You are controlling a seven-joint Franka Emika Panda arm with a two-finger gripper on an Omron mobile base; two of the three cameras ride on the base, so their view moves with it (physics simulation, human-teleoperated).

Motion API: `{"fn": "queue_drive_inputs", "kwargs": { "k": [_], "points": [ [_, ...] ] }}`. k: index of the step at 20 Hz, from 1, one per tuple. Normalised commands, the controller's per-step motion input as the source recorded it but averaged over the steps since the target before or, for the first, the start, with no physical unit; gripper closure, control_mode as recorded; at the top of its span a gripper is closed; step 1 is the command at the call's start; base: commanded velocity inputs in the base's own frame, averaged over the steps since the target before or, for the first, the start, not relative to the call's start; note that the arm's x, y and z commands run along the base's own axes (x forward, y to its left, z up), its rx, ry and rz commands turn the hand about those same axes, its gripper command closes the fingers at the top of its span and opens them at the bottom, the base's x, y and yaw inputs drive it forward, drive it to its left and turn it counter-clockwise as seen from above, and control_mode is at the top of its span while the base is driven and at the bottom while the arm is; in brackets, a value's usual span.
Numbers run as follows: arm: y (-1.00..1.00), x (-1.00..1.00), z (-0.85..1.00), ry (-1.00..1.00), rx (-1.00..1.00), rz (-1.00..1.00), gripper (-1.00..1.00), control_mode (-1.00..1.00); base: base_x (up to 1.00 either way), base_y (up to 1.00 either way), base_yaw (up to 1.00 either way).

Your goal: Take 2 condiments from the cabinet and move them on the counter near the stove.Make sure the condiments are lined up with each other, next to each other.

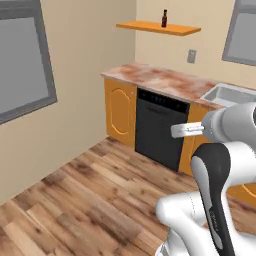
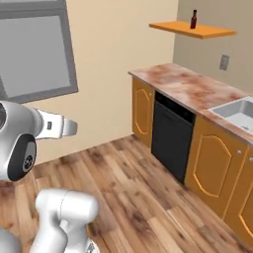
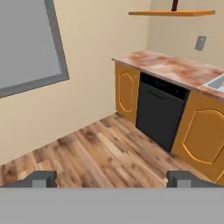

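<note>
I'm in a home kitchen, rendered. Evidence: a run of orange panelled cupboard doors (image 2: 146,112) under a reddish-brown and white marble-look tabletop (image 2: 190,86), a black built-in dishwasher (image 1: 159,127) slotted between the cupboards, and a steel sink (image 2: 237,112) set into the tabletop at the right end. An open orange wall shelf (image 1: 157,27) hangs above it, with a dark-red sauce bottle (image 1: 164,18) standing on it. There's a wall outlet (image 2: 224,62) on the back wall, beige painted walls, grey-framed windows (image 1: 22,60), and a wood plank floor (image 1: 95,200). Domestic fittings throughout.
</note>
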Motion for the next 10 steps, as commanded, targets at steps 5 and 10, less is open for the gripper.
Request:
{"fn": "queue_drive_inputs", "kwargs": {
  "k": [5, 10],
  "points": [
    [0.0, 0.0, 0.0, 0.0, 0.0, 0.0, -1.0, 1.0, 0.62, -0.07, -0.61],
    [0.0, 0.0, 0.0, 0.0, 0.0, 0.0, -1.0, 1.0, 0.53, 0.53, -0.18]
  ]
}}
